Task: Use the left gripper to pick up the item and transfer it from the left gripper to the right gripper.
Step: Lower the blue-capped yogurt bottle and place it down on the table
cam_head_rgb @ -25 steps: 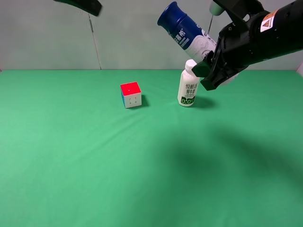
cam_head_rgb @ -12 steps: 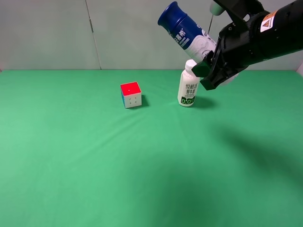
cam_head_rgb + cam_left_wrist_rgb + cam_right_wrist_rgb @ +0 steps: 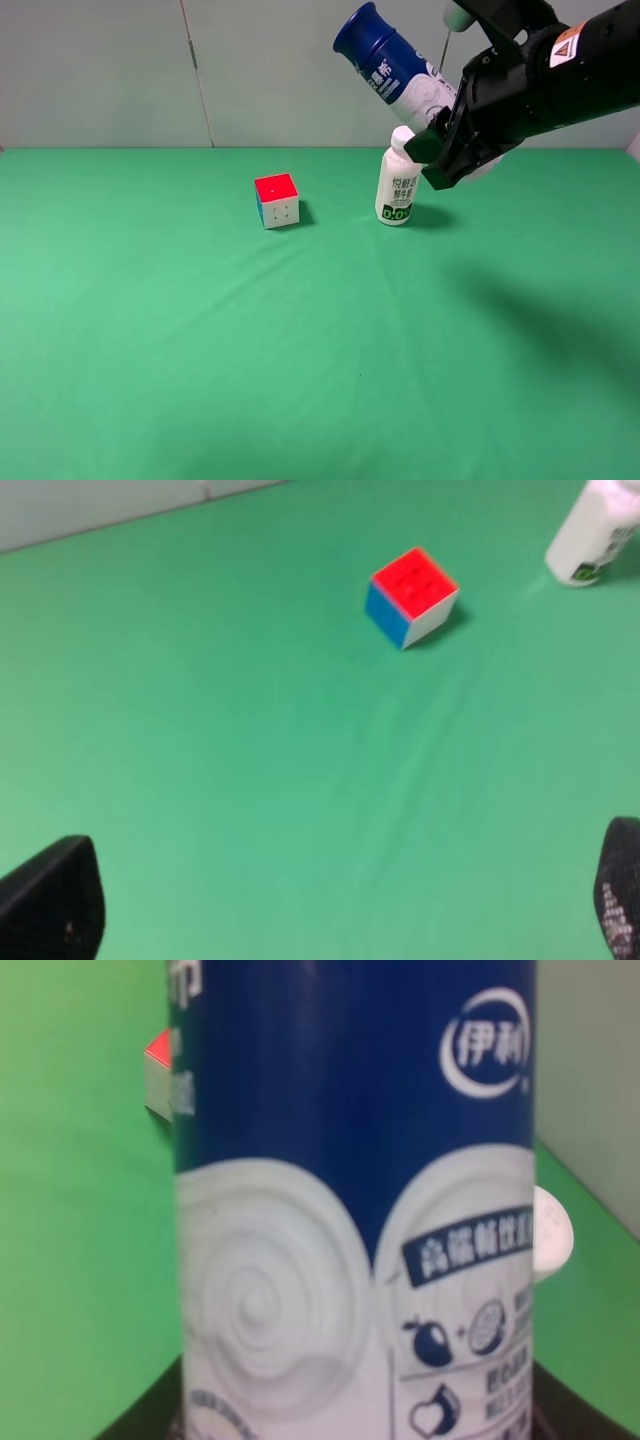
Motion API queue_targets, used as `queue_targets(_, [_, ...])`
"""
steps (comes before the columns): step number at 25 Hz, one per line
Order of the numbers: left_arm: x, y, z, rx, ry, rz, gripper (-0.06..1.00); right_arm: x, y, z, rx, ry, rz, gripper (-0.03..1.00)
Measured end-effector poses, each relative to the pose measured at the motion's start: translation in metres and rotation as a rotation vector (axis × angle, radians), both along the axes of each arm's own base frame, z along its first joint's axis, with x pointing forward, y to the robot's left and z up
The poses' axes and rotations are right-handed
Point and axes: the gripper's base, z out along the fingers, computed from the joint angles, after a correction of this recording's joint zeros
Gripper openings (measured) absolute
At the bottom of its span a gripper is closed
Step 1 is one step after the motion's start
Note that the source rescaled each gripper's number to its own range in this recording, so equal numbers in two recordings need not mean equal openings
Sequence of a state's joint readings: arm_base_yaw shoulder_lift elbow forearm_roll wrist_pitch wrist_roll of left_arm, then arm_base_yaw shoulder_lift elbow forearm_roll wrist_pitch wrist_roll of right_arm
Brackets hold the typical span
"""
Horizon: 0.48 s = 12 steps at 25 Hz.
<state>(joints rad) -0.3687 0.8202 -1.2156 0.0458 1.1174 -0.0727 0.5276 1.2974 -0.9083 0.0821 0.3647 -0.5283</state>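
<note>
The item (image 3: 395,70), a white bottle with a dark-blue cap and blue upper label, hangs tilted high over the back right of the table. My right gripper (image 3: 445,140), on the black arm with the orange-and-white sticker, is shut on its lower body. The bottle fills the right wrist view (image 3: 350,1210). My left gripper (image 3: 335,900) shows only in its own wrist view. Its two black fingertips (image 3: 50,900) stand far apart and empty over bare green cloth. The left arm is out of the exterior high view.
A white-capped bottle marked 0.0 (image 3: 397,190) stands upright just under the right gripper; it also shows in the left wrist view (image 3: 590,535). A red-topped puzzle cube (image 3: 277,200) sits left of it on the green table (image 3: 200,350). A grey wall runs behind.
The left arm, seen at the top left one second ago, has gone out of the exterior high view. The right gripper and the bottle have stayed put.
</note>
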Motion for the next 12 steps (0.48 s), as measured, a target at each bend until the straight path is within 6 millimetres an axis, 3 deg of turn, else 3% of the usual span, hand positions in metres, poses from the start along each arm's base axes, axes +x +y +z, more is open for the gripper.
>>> queue_targets(7, [-0.064,0.028,-0.042,0.013,-0.105,0.005,1.00,0.000,0.001,0.000,0.016,0.009,-0.006,0.02])
queue_targets(12, [-0.094,0.040,-0.076,0.029,-0.161,-0.024,1.00,0.000,0.001,0.000,0.021,0.012,-0.008,0.02])
